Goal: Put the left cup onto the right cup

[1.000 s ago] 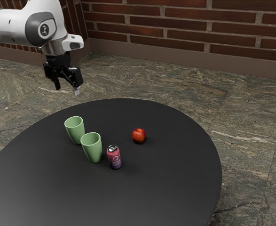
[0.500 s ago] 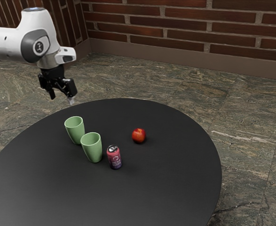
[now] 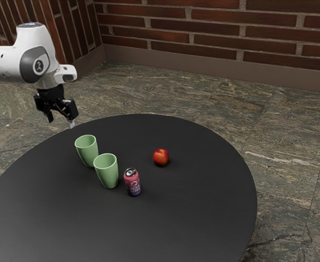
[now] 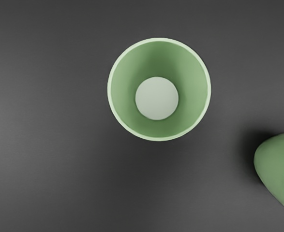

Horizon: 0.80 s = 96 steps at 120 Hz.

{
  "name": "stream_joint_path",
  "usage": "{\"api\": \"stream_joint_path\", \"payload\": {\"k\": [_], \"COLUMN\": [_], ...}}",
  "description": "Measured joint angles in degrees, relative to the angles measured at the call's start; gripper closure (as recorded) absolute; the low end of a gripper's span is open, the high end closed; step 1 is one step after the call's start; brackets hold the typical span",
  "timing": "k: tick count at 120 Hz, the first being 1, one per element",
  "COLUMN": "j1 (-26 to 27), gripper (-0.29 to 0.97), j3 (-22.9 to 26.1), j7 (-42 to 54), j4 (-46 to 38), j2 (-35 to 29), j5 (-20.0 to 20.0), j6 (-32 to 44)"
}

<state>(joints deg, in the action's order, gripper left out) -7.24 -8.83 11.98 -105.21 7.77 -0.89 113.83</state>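
Two green cups stand upright and close together on the round black table (image 3: 192, 218). The left cup (image 3: 86, 150) is the farther one, and the right cup (image 3: 106, 170) stands just in front of it. My gripper (image 3: 60, 119) hangs open and holds nothing, above the table's far edge, up and to the exterior view's left of the left cup. In the wrist view I look straight down into one cup (image 4: 158, 89), and the other cup's wall (image 4: 277, 166) shows beside it.
A dark red soda can (image 3: 132, 182) stands right beside the right cup. A red apple (image 3: 161, 157) lies farther toward the exterior view's right. A brick wall (image 3: 214, 27) runs behind the stone floor.
My arm has swung toward the exterior view's left and sunk lower, ending nearer the left cup. Cups, can and apple have not moved.
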Motion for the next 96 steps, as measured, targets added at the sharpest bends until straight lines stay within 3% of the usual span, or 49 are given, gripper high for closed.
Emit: {"api": "stream_joint_path", "payload": {"k": [44,96], "j1": [-0.99,-2.97], "gripper": [0.02,0.02], "j3": [0.04,0.12], "j7": [1.59,10.16], "j4": [2.65,8.92], "j2": [4.97,12.19], "j5": [0.07,0.69], "j6": [1.79,2.89]}}
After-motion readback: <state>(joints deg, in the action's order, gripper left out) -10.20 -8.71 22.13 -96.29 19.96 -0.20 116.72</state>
